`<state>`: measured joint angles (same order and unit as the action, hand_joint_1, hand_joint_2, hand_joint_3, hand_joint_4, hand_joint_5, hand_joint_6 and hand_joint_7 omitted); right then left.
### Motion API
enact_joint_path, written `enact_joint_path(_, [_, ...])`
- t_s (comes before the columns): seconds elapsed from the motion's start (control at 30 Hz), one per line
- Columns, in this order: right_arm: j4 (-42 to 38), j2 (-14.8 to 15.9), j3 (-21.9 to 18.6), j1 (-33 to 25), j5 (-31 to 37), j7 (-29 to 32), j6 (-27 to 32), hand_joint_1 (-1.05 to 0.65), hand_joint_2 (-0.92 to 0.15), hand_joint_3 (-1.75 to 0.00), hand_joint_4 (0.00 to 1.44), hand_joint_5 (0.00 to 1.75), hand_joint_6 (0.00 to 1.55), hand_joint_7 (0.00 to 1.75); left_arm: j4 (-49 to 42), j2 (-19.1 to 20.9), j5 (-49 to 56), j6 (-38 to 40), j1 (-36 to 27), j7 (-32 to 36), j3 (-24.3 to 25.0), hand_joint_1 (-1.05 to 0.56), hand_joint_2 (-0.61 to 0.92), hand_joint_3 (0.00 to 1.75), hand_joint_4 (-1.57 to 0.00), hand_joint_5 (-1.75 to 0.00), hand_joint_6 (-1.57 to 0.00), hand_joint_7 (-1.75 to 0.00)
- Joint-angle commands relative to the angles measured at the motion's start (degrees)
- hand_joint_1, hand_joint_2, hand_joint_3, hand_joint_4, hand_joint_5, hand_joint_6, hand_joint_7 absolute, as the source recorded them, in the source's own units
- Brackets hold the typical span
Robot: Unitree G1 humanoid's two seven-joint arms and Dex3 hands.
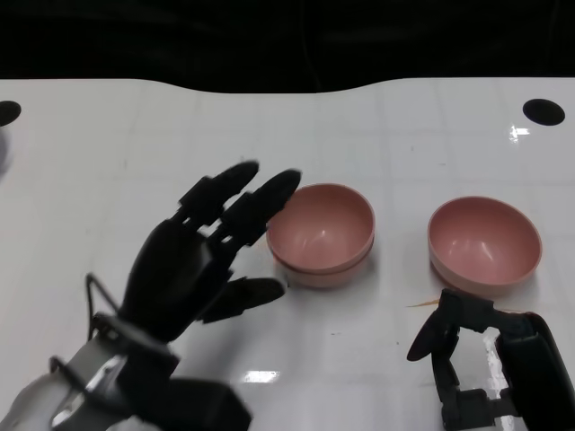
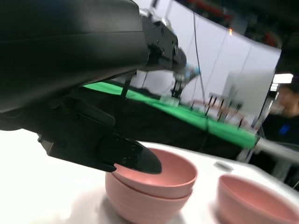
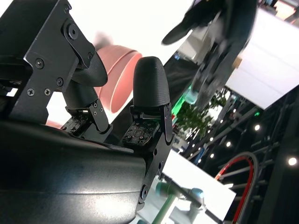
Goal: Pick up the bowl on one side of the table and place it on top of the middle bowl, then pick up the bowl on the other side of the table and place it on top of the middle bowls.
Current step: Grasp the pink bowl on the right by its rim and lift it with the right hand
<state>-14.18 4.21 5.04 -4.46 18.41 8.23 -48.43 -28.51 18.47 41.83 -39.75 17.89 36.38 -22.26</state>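
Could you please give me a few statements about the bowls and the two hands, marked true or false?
1. The middle stack is two pink bowls. True.
2. The left hand grips a bowl. False: it holds nothing, fingers spread beside the stack.
3. A single pink bowl sits apart on the right side. True.
4. The right hand holds that single bowl. False: it sits nearer the robot, not touching it.

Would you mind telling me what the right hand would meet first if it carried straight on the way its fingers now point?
Probably the left hand, across to the left: the right hand sits just short of the single pink bowl, fingers aimed left, past it. Height is unclear, so they might pass over the left hand instead.
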Motion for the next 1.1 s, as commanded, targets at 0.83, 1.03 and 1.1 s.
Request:
enact_joint_path(0.83, [6.14,3.23,-3.73,0.07,1.52,-0.57,6.65,0.11,-0.32,-1.24,0.49,1.25,0.60,0.87,3.59,-1.27,-39.66,-13.88,-16.74,-35.53,10.65,0.00,0.23,1.64,-0.99,-1.73,-0.91,-1.56])
enact_joint_path(1.03, [16.75,6.11,-5.41,-0.71,6.78,-3.57,21.79,-0.20,-0.73,-0.20,0.15,1.03,0.33,0.48,2.15,-3.00,-38.77,-14.01,-16.37,-38.35,12.89,-0.05,0.22,1.68,-0.98,-1.75,-0.89,-1.58])
enact_joint_path(1.1, [19.20,6.98,-5.65,-0.82,8.86,-3.90,25.26,-0.29,-0.77,-0.08,0.09,0.98,0.28,0.41,2.19,-3.43,-38.90,-14.00,-16.48,-39.22,13.29,-0.04,0.22,1.67,-0.97,-1.75,-0.89,-1.58])
